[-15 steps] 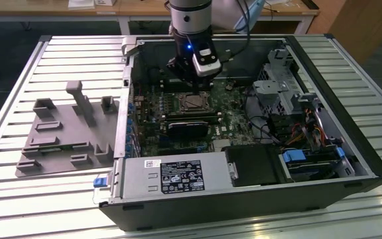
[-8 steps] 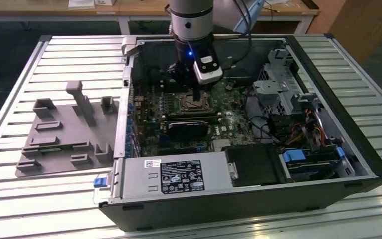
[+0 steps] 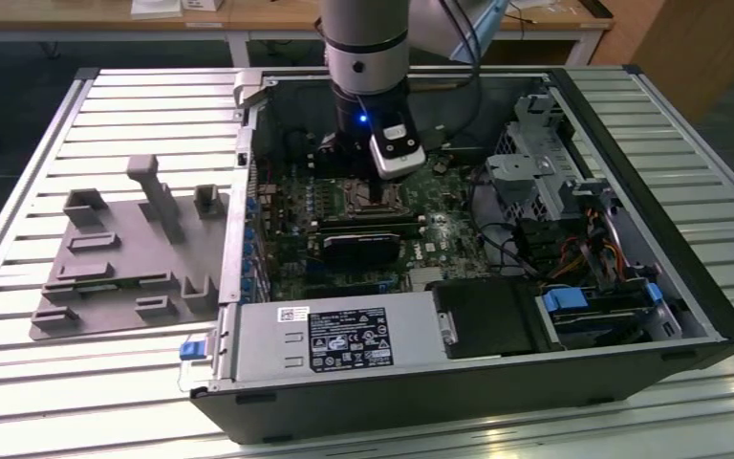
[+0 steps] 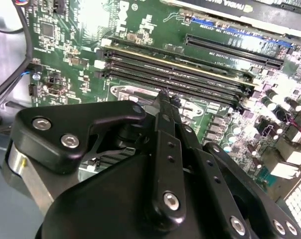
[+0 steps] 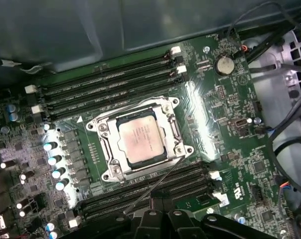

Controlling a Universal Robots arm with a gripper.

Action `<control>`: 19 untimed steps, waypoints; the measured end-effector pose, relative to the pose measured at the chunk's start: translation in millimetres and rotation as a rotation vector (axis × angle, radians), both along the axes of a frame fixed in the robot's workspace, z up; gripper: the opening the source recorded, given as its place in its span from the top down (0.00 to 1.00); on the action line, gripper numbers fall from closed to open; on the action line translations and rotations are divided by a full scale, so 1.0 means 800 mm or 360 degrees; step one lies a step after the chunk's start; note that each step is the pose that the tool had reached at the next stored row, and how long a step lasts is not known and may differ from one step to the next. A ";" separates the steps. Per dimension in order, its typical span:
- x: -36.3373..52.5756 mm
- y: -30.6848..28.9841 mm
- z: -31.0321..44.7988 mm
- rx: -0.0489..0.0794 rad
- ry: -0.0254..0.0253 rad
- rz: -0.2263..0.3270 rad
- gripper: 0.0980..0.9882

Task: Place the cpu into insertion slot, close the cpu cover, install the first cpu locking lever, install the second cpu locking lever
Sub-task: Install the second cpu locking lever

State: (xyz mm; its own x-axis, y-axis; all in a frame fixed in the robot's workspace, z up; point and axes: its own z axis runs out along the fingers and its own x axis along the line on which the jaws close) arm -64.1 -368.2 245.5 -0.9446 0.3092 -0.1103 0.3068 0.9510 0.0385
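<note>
The arm reaches down into the open computer case (image 3: pixel 673 316), which lies on its side on the slatted bench (image 3: pixel 35 382). The hand (image 4: pixel 165 99) hangs low over the motherboard (image 5: pixel 230 164), near the memory slots (image 4: pixel 190 74); its black fingers (image 4: pixel 165 144) appear drawn together at the tips, with nothing seen between them, though I cannot tell for certain whether they are clenched. In the first wrist view the cpu (image 5: pixel 141 142) sits flat in the insertion slot (image 5: pixel 121 158), its dull metal top facing up. The cpu cover (image 5: pixel 175 132) lies down around the chip, framing it. A thin locking lever (image 5: pixel 160 181) runs out at an angle from the socket's corner toward the hand. A grey moulded fixture (image 3: pixel 125 258) stands on the bench beside the case, at the exterior view's left.
</note>
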 end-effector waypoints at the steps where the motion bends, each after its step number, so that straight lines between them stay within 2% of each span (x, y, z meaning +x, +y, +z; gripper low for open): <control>1: -0.001 -0.0014 -0.0007 0.0012 0.00002 0.0000 1.00; 6: -0.007 -0.0066 -0.0035 0.0093 0.00000 0.0000 1.00; 10: -0.010 -0.0118 -0.0061 0.0149 -0.00002 0.0000 1.00; 17: -0.015 -0.0276 -0.0144 0.0204 0.00001 0.0000 1.00; 19: -0.016 -0.0309 -0.0161 0.0227 0.00001 0.0000 1.00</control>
